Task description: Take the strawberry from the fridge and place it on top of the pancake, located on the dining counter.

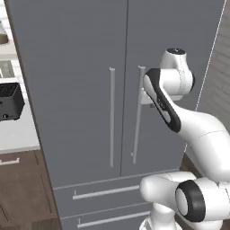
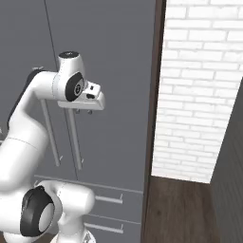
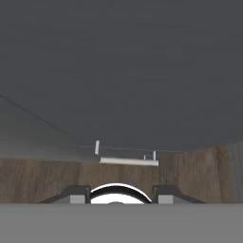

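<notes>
Left base view: the fridge (image 1: 81, 90) stands shut, both doors flush. My gripper (image 1: 144, 98) sits at the right-hand door handle (image 1: 138, 114), in its upper part; my wrist covers the jaws.

Right base view: my gripper (image 2: 81, 112) hangs at the top of the same handle (image 2: 76, 140), the fingertips just right of the bar and clear of it. They do not clasp it.

Hand view: I look down the grey door face toward a drawer handle (image 3: 128, 161) and brown wood floor (image 3: 42, 178). My fingertips (image 3: 73, 194) show apart at the bottom edge, nothing visible between them.

Finding: the step in hand is opening the fridge. The strawberry presumably lies behind the closed doors. Next I need a confirmed hold on the handle, then an outward pull along the door's swing.
</notes>
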